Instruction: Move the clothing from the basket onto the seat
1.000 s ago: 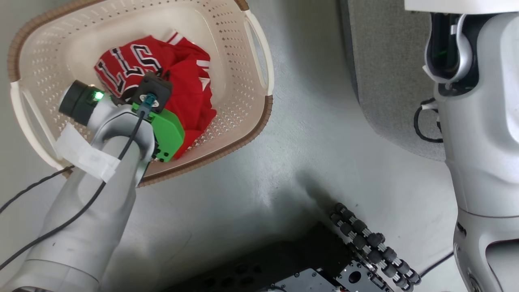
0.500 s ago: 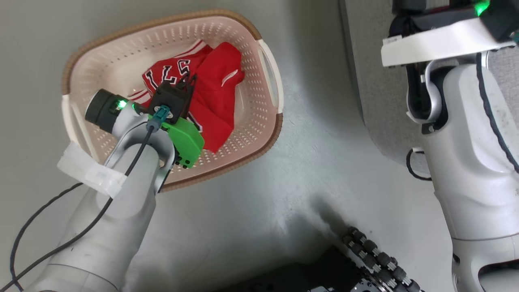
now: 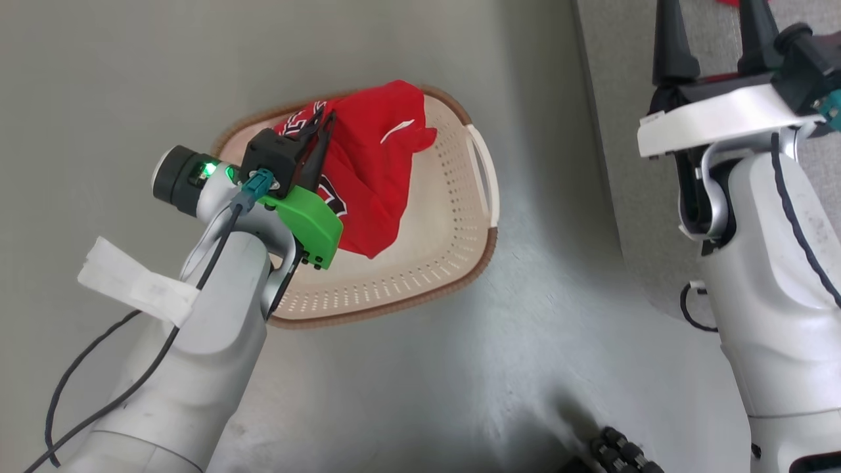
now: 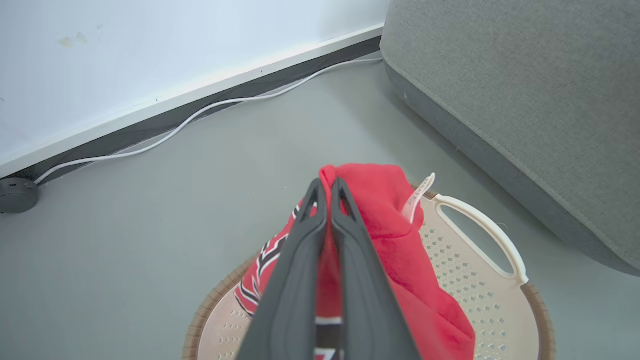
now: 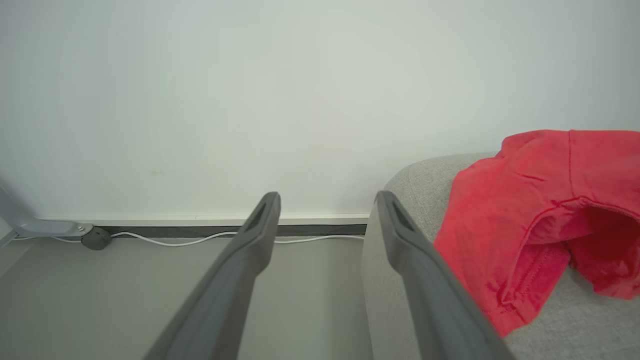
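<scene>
Hanging from the left gripper [image 4: 325,184], whose two dark fingers are pressed together on a fold of it, the red clothing [image 3: 381,171] droops over the basket [image 3: 453,263] – black-and-white lettering shows on the side nearest the arm, and the lower end dangles within the basket's walls, though I cannot tell whether it touches the bottom. The basket stands on the grey floor [image 3: 407,394], near the seat [image 4: 525,100] but apart from it. The right gripper [image 5: 327,197] is at the seat's edge, fingers spread wide with nothing between them. Another red garment [image 5: 540,210] lies crumpled on the seat – just beside that gripper. A white cable [image 4: 200,112] runs along the foot of the wall.
</scene>
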